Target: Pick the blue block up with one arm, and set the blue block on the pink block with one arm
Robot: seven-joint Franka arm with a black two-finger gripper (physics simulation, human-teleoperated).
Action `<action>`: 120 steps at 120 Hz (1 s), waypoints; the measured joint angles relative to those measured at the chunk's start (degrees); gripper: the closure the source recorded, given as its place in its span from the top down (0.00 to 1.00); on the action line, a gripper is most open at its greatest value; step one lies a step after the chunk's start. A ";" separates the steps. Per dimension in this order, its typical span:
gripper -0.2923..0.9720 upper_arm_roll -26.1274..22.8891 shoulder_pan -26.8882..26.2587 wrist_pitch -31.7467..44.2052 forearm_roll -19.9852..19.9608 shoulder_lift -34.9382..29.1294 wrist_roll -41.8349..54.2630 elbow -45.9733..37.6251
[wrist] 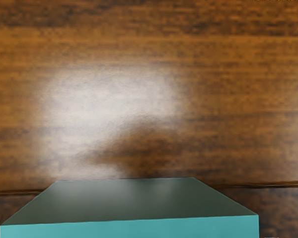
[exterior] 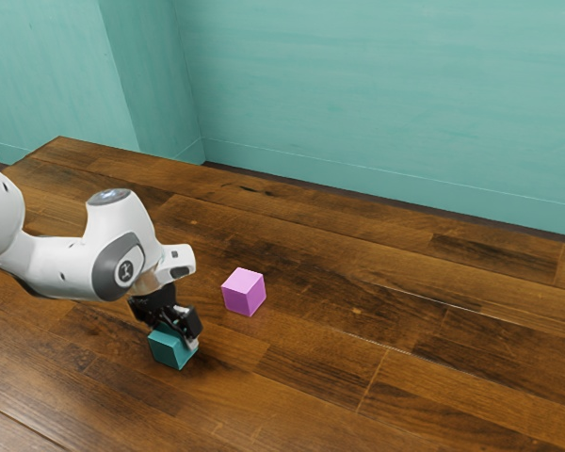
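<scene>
Down at the wooden floor (exterior: 405,311), near the pink block (exterior: 244,291) toward the arm (exterior: 75,264), is the blue block (exterior: 169,350), likely light, rigid and smooth-faced, best pinched squarely across opposite flat sides, where the gripper (exterior: 176,331) seems clamped on its upper part

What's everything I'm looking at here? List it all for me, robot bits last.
blue block: one, teal-blue, directly beneath the gripper, toward the exterior view's lower left
pink block: one, pink, on the wood, apart from the blue block, farther back and toward the exterior view's right
table: one, dark brown planks, under everything
walls: two, teal, behind the table
arm: one, white and grey, entering from the exterior view's left
gripper: one, black, at the blue block's top
</scene>
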 joint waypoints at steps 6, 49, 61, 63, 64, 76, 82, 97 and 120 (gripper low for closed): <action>0.67 0.00 0.00 0.04 0.01 0.07 0.03 0.07; 0.49 0.15 -0.03 0.25 0.68 -0.22 -0.76 0.25; 0.47 0.18 -0.08 -1.05 1.00 -1.28 -1.35 1.70; 0.47 0.16 -0.07 -1.32 1.05 -1.48 -1.45 1.85; 0.47 0.14 -0.05 -1.46 1.08 -1.57 -1.50 1.96; 0.48 -0.24 -0.11 -3.96 1.51 -1.69 -2.15 5.88; 0.48 -0.42 -0.89 -6.33 3.06 0.13 -2.84 11.43; 0.48 -0.58 -3.32 -13.00 6.09 9.03 -4.65 25.70; 0.48 0.75 -3.70 -20.69 7.39 12.65 -7.06 33.81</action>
